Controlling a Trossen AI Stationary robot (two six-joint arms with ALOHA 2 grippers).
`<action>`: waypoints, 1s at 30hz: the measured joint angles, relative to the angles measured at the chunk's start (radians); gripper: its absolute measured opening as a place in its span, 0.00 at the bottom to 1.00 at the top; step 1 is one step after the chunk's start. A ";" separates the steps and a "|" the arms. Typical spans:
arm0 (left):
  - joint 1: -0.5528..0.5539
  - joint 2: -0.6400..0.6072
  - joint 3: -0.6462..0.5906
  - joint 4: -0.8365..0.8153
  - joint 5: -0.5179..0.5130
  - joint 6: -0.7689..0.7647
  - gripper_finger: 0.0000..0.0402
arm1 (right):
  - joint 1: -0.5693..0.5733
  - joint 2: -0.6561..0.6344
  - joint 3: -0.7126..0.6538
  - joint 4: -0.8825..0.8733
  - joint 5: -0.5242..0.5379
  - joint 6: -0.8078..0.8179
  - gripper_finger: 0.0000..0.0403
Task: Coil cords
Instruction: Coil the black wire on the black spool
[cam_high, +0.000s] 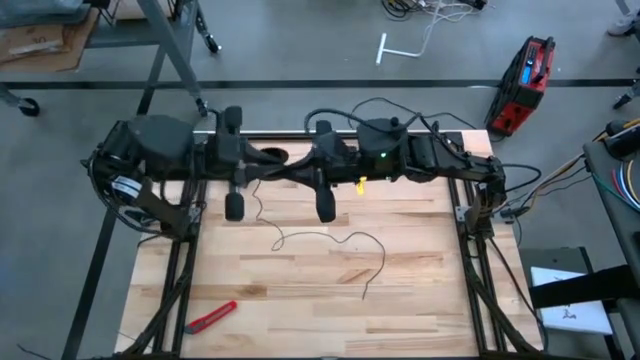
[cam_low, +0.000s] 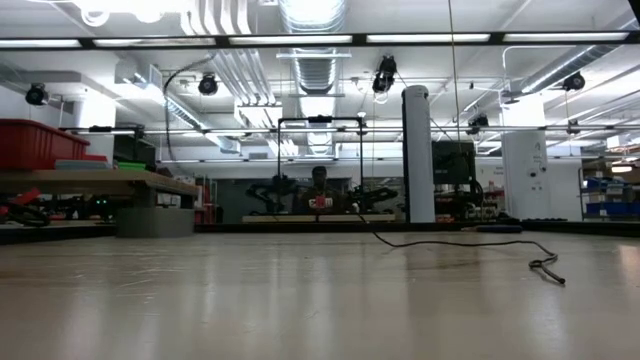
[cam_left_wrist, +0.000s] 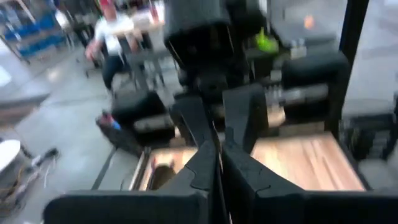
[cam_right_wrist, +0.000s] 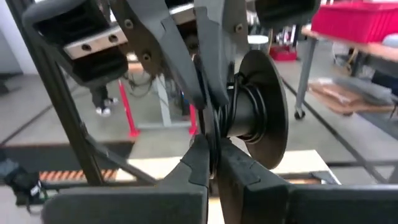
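Both grippers meet above the table's far edge. My left gripper (cam_high: 272, 170) (cam_left_wrist: 219, 163) is shut on the small black reel (cam_right_wrist: 256, 115), which has several turns of cord around its hub. My right gripper (cam_high: 292, 172) (cam_right_wrist: 214, 163) is shut on the reel's near flange. From there the cord (cam_high: 330, 238) drops to the table. It lies slack in loose curves across the middle of the tabletop, its free end (cam_high: 365, 295) (cam_low: 548, 265) toward the near right. My left gripper comes at the reel from the table's left; its grey fingers (cam_right_wrist: 186, 62) close by the reel's near flange, which they hide. The reel hangs clear of the table, its axis about level. My right gripper pinches the reel's flange between its two fingers. The fingers come level from the table's right.
A red utility knife (cam_high: 212, 315) lies near the table's front left corner. Dark frame rails (cam_high: 478, 270) run along both sides of the table. The tabletop (cam_high: 300, 300) is light wood.
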 joint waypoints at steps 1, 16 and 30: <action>0.000 -0.009 -0.001 0.043 0.002 0.007 0.05 | 0.000 -0.001 0.001 0.024 0.000 -0.001 0.01; -0.003 -0.152 0.001 0.560 0.008 0.174 0.15 | -0.059 -0.001 -0.047 0.851 -0.278 -0.046 0.00; -0.003 -0.042 0.001 0.693 0.087 0.339 0.18 | -0.209 0.000 -0.116 1.409 -0.404 0.713 0.00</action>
